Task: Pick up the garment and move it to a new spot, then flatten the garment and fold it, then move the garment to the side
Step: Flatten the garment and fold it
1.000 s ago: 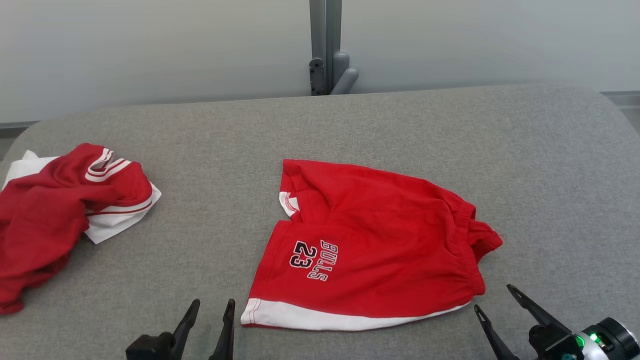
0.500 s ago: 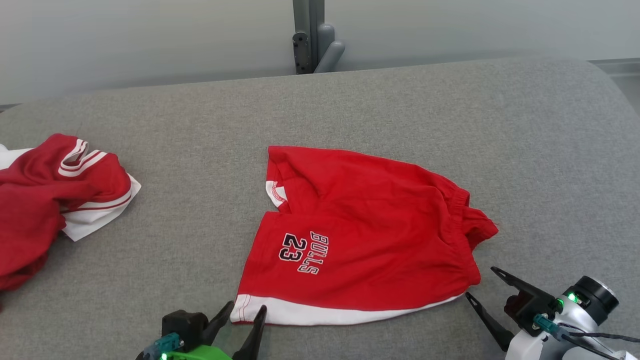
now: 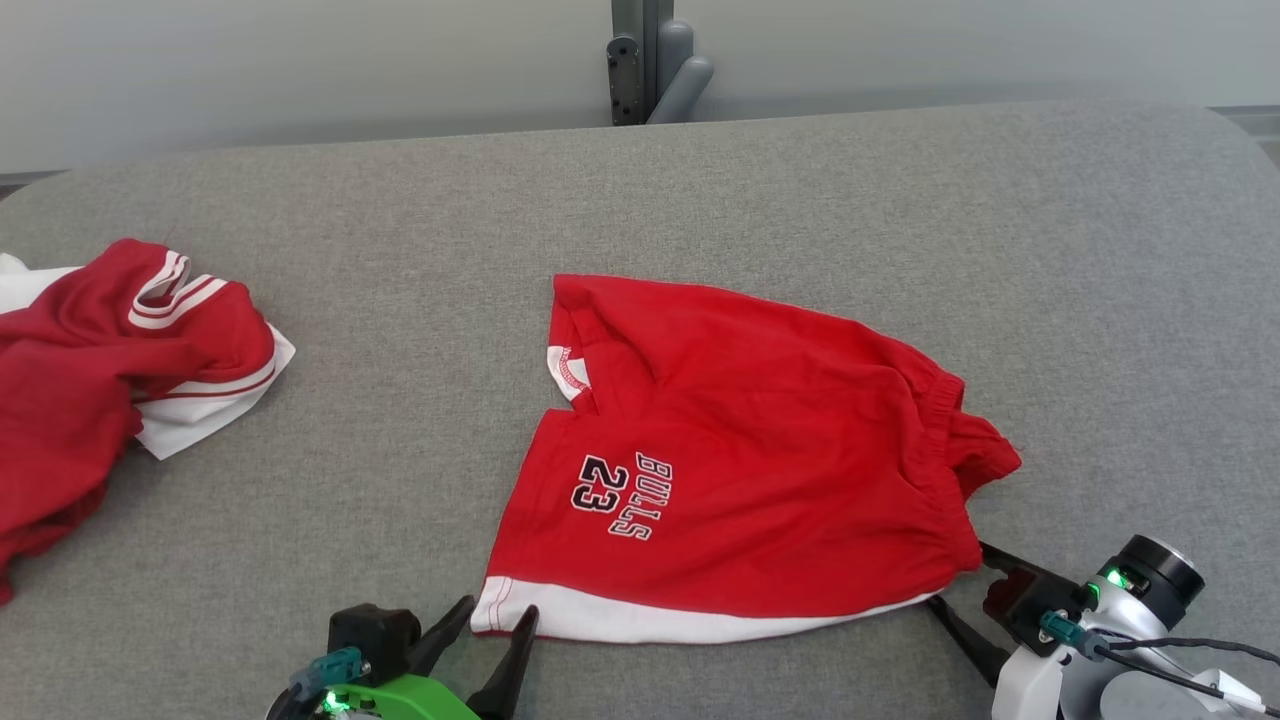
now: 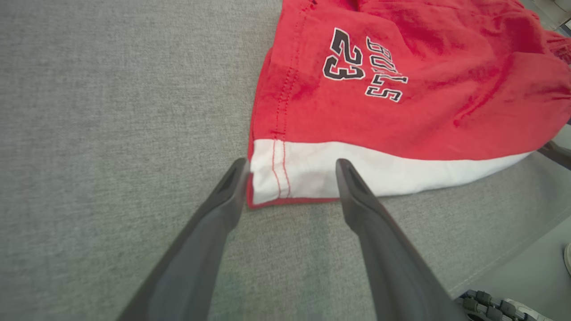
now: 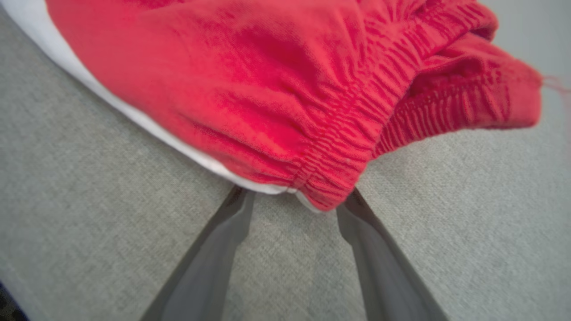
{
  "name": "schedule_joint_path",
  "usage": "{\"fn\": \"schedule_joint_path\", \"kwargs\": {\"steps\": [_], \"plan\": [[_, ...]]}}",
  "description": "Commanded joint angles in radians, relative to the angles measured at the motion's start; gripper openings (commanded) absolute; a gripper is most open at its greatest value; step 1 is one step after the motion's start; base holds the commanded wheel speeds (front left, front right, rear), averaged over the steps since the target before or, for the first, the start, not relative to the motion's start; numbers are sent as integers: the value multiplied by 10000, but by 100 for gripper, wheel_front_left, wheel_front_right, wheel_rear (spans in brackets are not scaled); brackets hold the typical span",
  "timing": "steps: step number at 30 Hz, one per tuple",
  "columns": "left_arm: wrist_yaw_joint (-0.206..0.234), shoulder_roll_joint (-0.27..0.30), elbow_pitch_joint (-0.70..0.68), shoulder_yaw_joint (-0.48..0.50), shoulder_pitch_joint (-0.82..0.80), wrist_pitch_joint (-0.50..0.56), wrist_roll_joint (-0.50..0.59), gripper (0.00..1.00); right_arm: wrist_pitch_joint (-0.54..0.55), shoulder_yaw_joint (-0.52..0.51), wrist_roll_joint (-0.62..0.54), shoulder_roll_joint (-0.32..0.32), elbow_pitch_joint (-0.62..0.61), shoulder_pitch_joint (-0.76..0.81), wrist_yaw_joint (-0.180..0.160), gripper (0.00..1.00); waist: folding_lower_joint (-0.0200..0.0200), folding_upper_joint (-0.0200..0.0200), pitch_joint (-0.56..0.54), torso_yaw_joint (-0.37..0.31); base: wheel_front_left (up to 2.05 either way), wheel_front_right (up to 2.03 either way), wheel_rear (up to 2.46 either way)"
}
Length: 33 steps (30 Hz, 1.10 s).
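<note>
The garment (image 3: 740, 470), red shorts with a white hem and "BULLS 23" lettering, lies flat in the middle of the grey padded table (image 3: 860, 230). My left gripper (image 3: 500, 608) stands open at the garment's near left corner. In the left wrist view the white hem corner (image 4: 290, 171) lies between the spread fingers of the left gripper (image 4: 292, 174). My right gripper (image 3: 958, 575) is open at the near right corner. In the right wrist view the gathered red waistband (image 5: 330, 187) hangs over the tips of the right gripper (image 5: 296, 197).
A second red and white garment (image 3: 120, 360) lies crumpled at the table's left edge. A grey post (image 3: 645, 60) rises behind the table's far edge. Bare grey padding stretches to the right and behind the shorts.
The head camera has shifted. Both grippers have come forward to the garment's near edge: the left one to the white hem corner, the right one to the waistband corner.
</note>
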Motion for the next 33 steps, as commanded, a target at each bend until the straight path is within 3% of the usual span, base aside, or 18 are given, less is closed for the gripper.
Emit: {"fn": "schedule_joint_path", "kwargs": {"steps": [1, 5, 9, 11, 12, 13, 14, 15, 17, 19, 20, 28, 31, 33], "plan": [[-28, 71, 59, -16, -188, -79, -99, 100, -52, 63, 67, -52, 87, -146, -14, 83, 0, 102, 28, 6, 0, 0, 0], [-28, 63, 222, -121, -358, -180, -199, 100, -111, 234, 211, 14, 219, -252, -14, 82, 0, 102, 77, -42, 0, 0, 0], [-28, 73, 377, -256, -464, -162, -294, 100, -138, 371, 389, -16, 287, -298, -14, 72, 0, 102, 113, -102, 0, 0, 0], [-28, 88, 474, -277, -484, -124, -363, 100, -159, 433, 488, -37, 334, -314, -14, 52, 0, 102, 123, -133, 0, 0, 0], [-28, 111, 529, -300, -488, -96, -360, 100, -162, 465, 521, -43, 347, -327, -14, 49, 0, 102, 126, -149, 0, 0, 0], [-28, 122, 562, -318, -492, -73, -381, 83, -169, 502, 551, -44, 358, -341, -14, 47, 0, 102, 130, -165, 0, 0, 0], [-28, 125, 606, -323, -489, -55, -412, 54, -177, 538, 590, -37, 370, -343, -14, 44, 0, 102, 127, -180, 0, 0, 0], [-28, 129, 655, -335, -478, -27, -439, 43, -183, 581, 598, -33, 380, -347, -14, 42, 0, 102, 126, -192, 0, 0, 0], [-28, 132, 704, -355, -481, -18, -467, 2, -172, 646, 656, -31, 395, -384, -14, 32, 0, 102, 138, -206, 0, 0, 0], [-28, 138, 705, -388, -501, -27, -495, 0, -177, 712, 725, -11, 378, -437, -12, 5, 0, 102, 150, -211, 0, 0, 0], [-28, 151, 701, -416, -505, -17, -524, 0, -178, 745, 752, -5, 373, -453, -12, 0, 0, 102, 148, -213, 0, 0, 0], [-28, 271, 85, -242, -311, -3, -965, 0, -199, 1020, 1708, -131, -428, -292, -12, 0, 0, 102, 19, -280, 0, 0, 0], [-28, 384, -830, -12, -145, 172, -1408, 0, -112, 925, 3371, -261, -1570, -1, -12, 0, 0, 102, -64, -348, 0, 0, 0], [103, 495, -1666, 280, -44, 297, -1719, 0, 355, 968, 4726, -695, -2753, 151, -12, 0, 0, 102, -124, -426, 0, 0, 0]]}}
